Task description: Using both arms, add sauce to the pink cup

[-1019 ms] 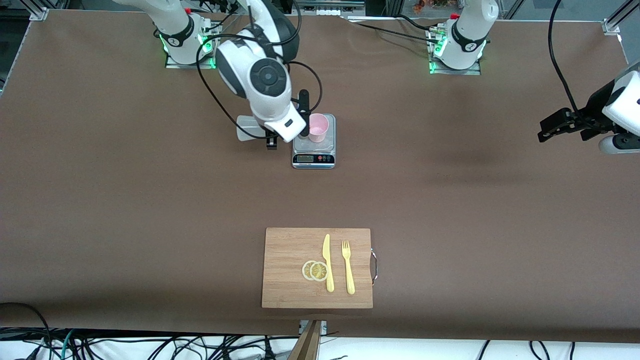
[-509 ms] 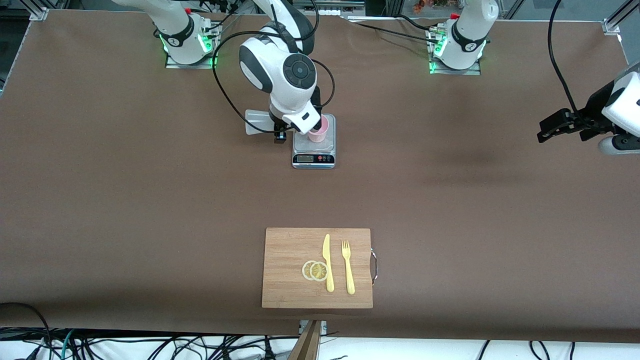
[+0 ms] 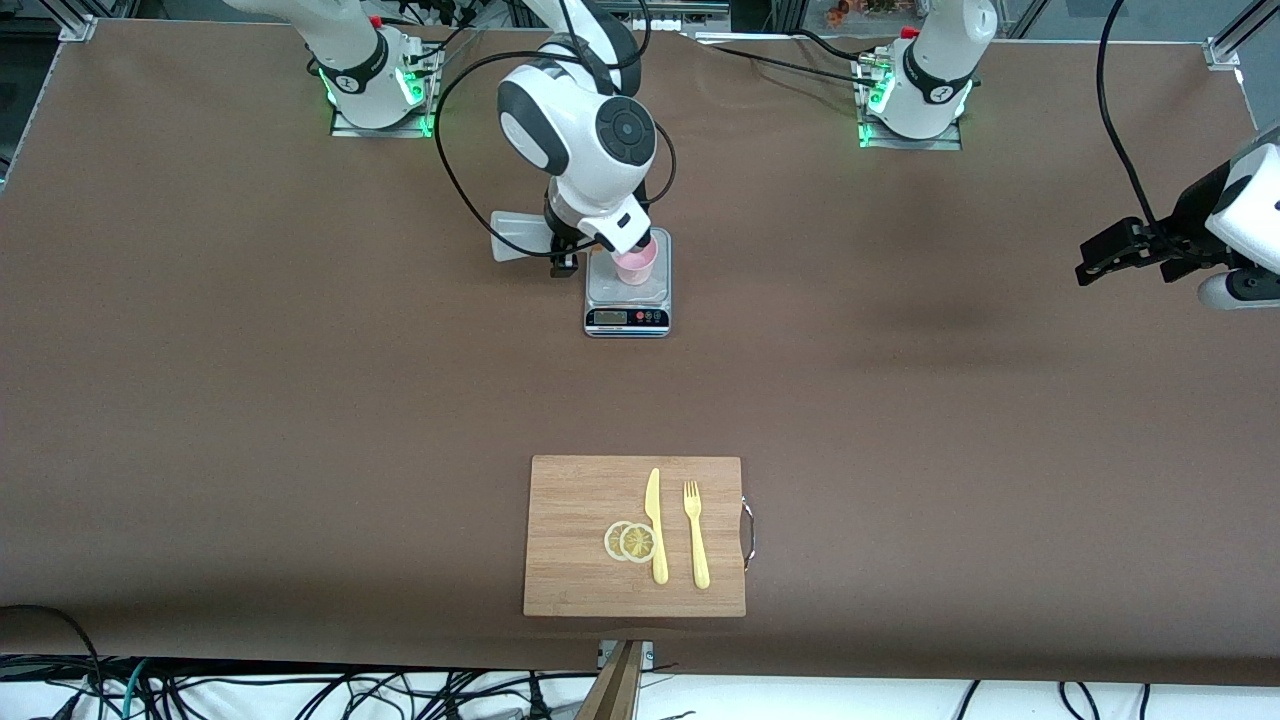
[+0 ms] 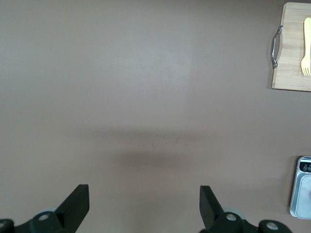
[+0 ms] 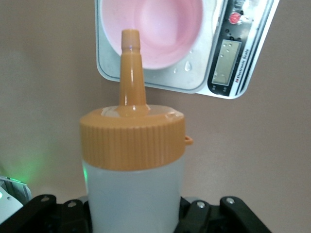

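The pink cup (image 3: 638, 263) stands on the steel plate of a small digital scale (image 3: 627, 302). My right gripper (image 3: 561, 252) is shut on the sauce bottle (image 3: 515, 237) and holds it on its side beside the scale. The wrist hides the orange nozzle in the front view. In the right wrist view the bottle (image 5: 132, 170) fills the gripper (image 5: 133, 216), and its orange nozzle (image 5: 130, 68) points into the cup's mouth (image 5: 163, 26), its tip over the cup's rim. My left gripper (image 3: 1100, 258) waits open and empty above the left arm's end of the table; it also shows in the left wrist view (image 4: 144, 206).
A wooden cutting board (image 3: 575, 500) lies near the front camera with two lemon slices (image 3: 630, 541), a yellow knife (image 3: 655, 525) and a yellow fork (image 3: 696, 535). The left wrist view shows the board's handle end (image 4: 286, 53) and a corner of the scale (image 4: 303, 194).
My right arm has swung toward the cup and turned its wrist, bringing the bottle's nozzle over the cup. The left arm has not moved.
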Robot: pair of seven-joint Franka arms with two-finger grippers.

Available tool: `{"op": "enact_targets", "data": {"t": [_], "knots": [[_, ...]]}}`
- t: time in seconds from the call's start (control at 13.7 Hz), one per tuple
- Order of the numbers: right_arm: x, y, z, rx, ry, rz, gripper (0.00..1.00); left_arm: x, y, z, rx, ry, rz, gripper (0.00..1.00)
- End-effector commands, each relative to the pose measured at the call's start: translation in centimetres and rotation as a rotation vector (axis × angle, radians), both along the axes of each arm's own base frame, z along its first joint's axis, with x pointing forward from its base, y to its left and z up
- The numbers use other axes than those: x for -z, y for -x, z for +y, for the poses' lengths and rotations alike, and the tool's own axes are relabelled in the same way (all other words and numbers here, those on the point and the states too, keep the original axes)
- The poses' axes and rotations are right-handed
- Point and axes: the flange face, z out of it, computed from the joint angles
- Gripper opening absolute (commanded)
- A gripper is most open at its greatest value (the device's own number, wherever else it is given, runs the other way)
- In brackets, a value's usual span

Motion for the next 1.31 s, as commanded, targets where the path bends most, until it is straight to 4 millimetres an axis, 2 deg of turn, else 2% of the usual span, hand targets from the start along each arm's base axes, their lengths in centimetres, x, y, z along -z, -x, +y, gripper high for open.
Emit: {"op": "enact_targets", "data": {"t": [0.0, 0.29, 0.73, 1.24], "knots": [[-0.4, 0.2, 0.2, -0.004, 0.025, -0.017, 0.0, -0.5, -0.5, 0.1, -0.009, 0.028, -0.007, 1.0], [0.2, 0.7, 0.6, -0.023, 0.039, -0.019, 0.0, -0.6, -0.6, 0.1, -0.009, 0.028, -0.01, 1.0], [0.3, -0.1, 1.4, -0.022, 0.083, -0.011, 0.0, -0.7, -0.6, 0.1, -0.009, 0.028, -0.012, 1.0], [0.5, -0.7, 0.8, -0.052, 0.07, 0.007, 0.0, -0.7, -0.6, 0.1, -0.009, 0.028, -0.012, 1.0]]}}
